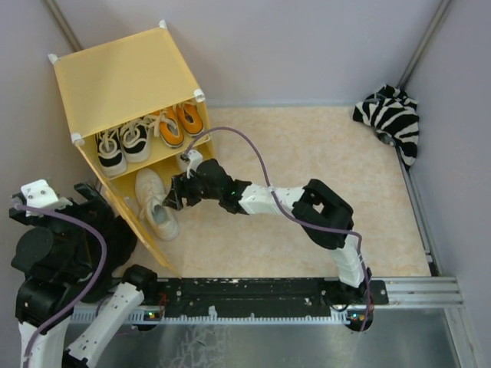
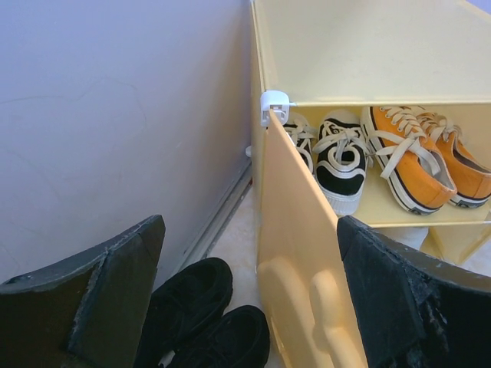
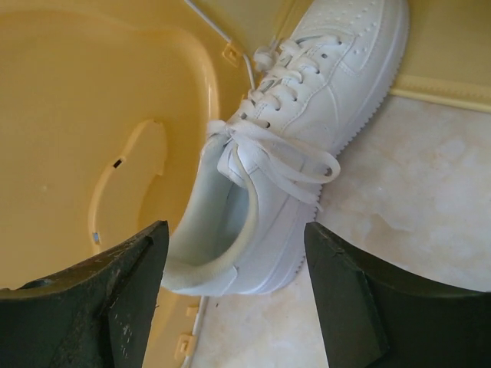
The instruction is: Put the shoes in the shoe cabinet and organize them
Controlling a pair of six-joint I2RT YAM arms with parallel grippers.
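At the foot of the open shoe cabinet (image 1: 123, 80), in the top view, a white sneaker (image 1: 156, 205) lies on the beige surface (image 1: 307, 176), half across the cabinet's threshold beside the swung-open door (image 1: 138, 226). The right end effector (image 1: 176, 193) hovers just at its heel. On the inner shelf sit a black-and-white pair (image 1: 123, 144) and an orange pair (image 1: 176, 123). The left end effector (image 1: 84, 201) stands by the door's outer face.

From the left wrist, its fingers (image 2: 107, 299) are spread wide with nothing between them; the door (image 2: 307, 276) edge runs up the middle, and a black pair (image 2: 203, 318) lies on the floor outside it.

From the right wrist, the fingers (image 3: 115, 307) are also wide apart and empty, straddling the white sneaker's (image 3: 284, 153) heel. The shoe looks light, with a smooth, likely slippery upper, a soft collar and a stiffer sole. I would pinch across the heel counter or sole sidewalls, avoiding the loose laces, which would slip and snag.
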